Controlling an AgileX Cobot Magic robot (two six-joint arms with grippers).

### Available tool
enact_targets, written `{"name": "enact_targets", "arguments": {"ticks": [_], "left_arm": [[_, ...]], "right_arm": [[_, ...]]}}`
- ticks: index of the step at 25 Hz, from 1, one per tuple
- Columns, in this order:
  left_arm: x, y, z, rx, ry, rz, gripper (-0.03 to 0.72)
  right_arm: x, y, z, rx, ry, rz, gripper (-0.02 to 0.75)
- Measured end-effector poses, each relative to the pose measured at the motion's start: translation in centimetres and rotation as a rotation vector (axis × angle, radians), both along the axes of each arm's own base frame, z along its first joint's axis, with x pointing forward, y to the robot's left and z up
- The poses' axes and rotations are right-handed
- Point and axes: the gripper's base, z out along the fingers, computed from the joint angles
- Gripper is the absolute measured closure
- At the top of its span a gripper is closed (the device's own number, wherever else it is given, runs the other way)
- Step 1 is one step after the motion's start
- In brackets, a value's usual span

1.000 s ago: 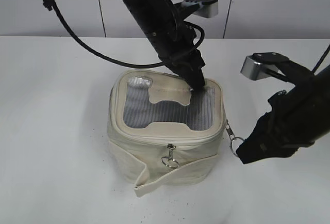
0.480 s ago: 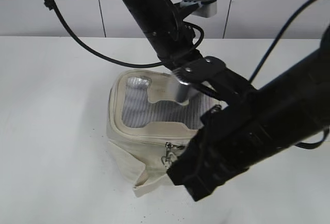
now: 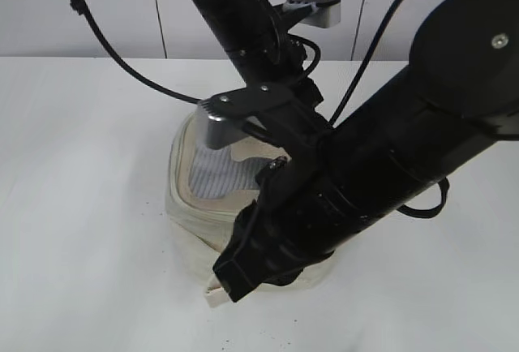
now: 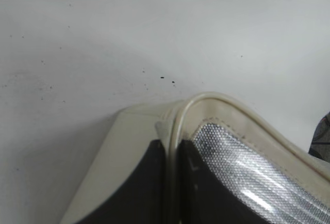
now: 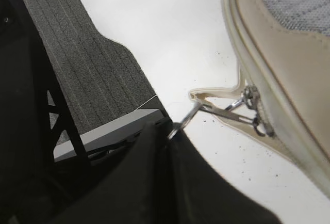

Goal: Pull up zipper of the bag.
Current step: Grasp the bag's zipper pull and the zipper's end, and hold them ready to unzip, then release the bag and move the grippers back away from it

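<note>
Zipper [image 5: 256, 111] on bag [image 3: 190, 206] rim, front side, mid-worktop [image 3: 81, 206]. Ring pull [image 5: 181, 123] pinched in right fingers [image 5: 167, 131], drawn taut away from slider: pulling step in hand, judged. Next: right fingers open, ring pull let go.

Left fingers [image 4: 170, 182] clenched on lid edge, bracing bag.

Right arm hides front of bag in exterior view; second slider unseen.

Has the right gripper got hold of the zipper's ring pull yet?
Touching. In the right wrist view the ring pull runs from the zipper straight into the right gripper, its end pinched between the dark fingers. The exterior view hides this behind the arm.
</note>
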Motion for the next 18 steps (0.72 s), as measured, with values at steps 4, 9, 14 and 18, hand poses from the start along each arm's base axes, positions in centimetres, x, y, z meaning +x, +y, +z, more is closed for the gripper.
{"name": "enact_targets", "arguments": {"ticks": [4,9,14,18], "left_arm": [[0.1,0.0,0.1,-0.005,-0.007,0.011,0.645],[0.0,0.4,0.9,0.019,-0.052,0.004,0.549],[-0.2,1.7,3.2,0.092,-0.128,0.015,0.442],[-0.2,3.5,5.9,0.166,-0.21,0.11,0.426]], "right_arm": [[-0.2,-0.2,0.1,-0.048,0.06,-0.099,0.507],[0.1,-1.9,1.3,-0.138,-0.016,-0.21,0.141],[1.4,-4.9,3.2,-0.172,-0.075,-0.339,0.107],[3.0,-8.5,4.1,-0.219,-0.072,-0.457,0.141]]}}
